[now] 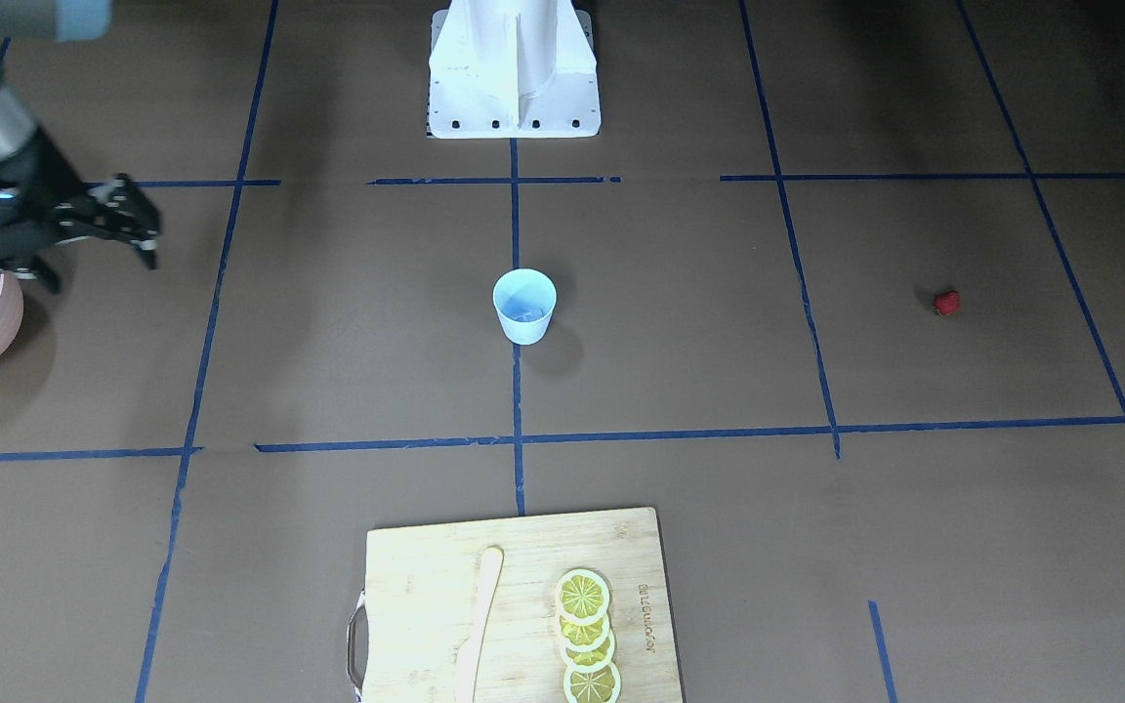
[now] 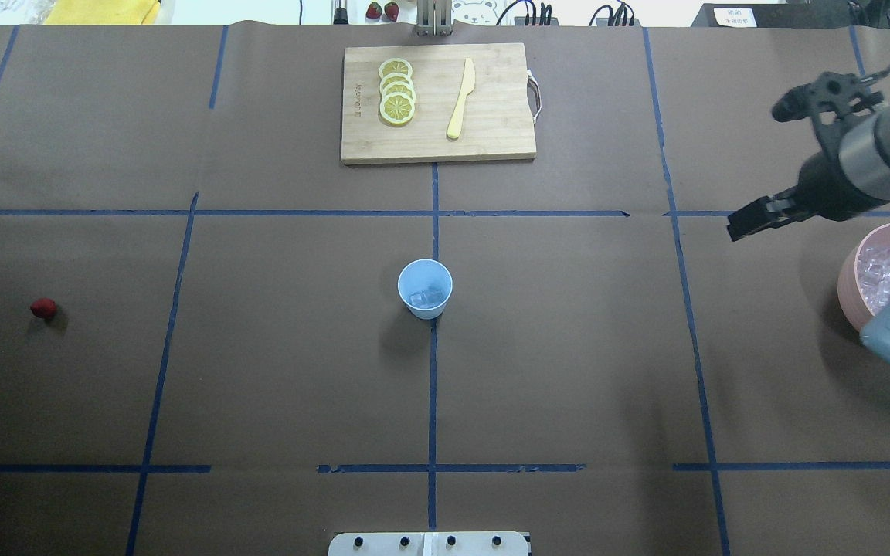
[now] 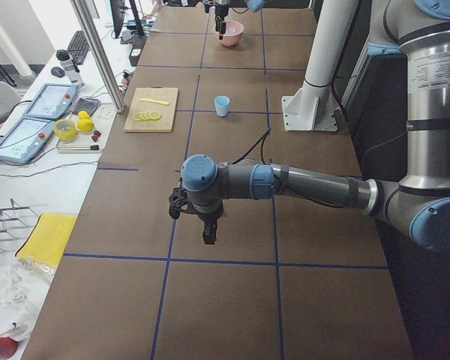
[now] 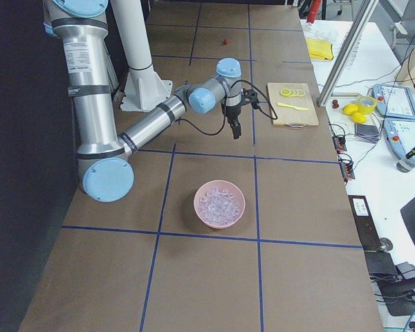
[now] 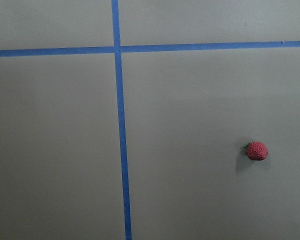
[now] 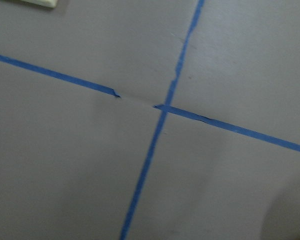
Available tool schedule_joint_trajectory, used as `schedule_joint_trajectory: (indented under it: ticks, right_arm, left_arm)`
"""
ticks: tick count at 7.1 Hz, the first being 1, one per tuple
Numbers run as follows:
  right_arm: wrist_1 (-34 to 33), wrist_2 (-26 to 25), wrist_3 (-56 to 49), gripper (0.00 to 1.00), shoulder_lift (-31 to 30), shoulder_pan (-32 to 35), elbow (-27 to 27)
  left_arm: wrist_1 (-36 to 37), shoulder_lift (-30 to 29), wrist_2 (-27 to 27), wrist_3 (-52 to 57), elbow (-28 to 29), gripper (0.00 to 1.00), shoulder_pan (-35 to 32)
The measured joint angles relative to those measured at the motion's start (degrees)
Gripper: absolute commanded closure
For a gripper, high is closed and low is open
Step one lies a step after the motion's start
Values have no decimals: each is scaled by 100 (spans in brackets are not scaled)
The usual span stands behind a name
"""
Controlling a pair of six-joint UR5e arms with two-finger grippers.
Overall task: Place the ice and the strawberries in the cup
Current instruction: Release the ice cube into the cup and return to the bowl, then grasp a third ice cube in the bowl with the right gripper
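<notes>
cup [image 2: 425, 287] upright at table centre, few ice cubes [image 2: 423, 297] visible inside; ice step looks at least partly done. strawberry [image 2: 43, 308] alone on table, well apart from cup on robot's left, not yet picked. left gripper [image 3: 208, 229] hangs above table, strawberry off-centre in its wrist view; finger gap: wide open. right gripper [image 2: 740, 224] near pink bowl [image 2: 847, 287], wide open too. next, likely: centre left gripper over strawberry, descend, pinch gently, carry to cup.
</notes>
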Motion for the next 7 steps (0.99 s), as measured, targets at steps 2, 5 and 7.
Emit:
schedule_joint_trajectory:
  ticks: [2, 5, 7]
  right_arm:
    - [943, 455, -1181, 1, -1133, 736, -262]
    - [1331, 489, -2568, 1, -1828, 1226, -690]
    - [1915, 429, -2760, 2, -1883, 1264, -1124]
  left_arm:
    - [0, 0, -1, -2, -4, 0, 0]
    - [0, 0, -1, -8, -28, 0, 0]
    - [0, 0, -1, -9, -35, 0, 0]
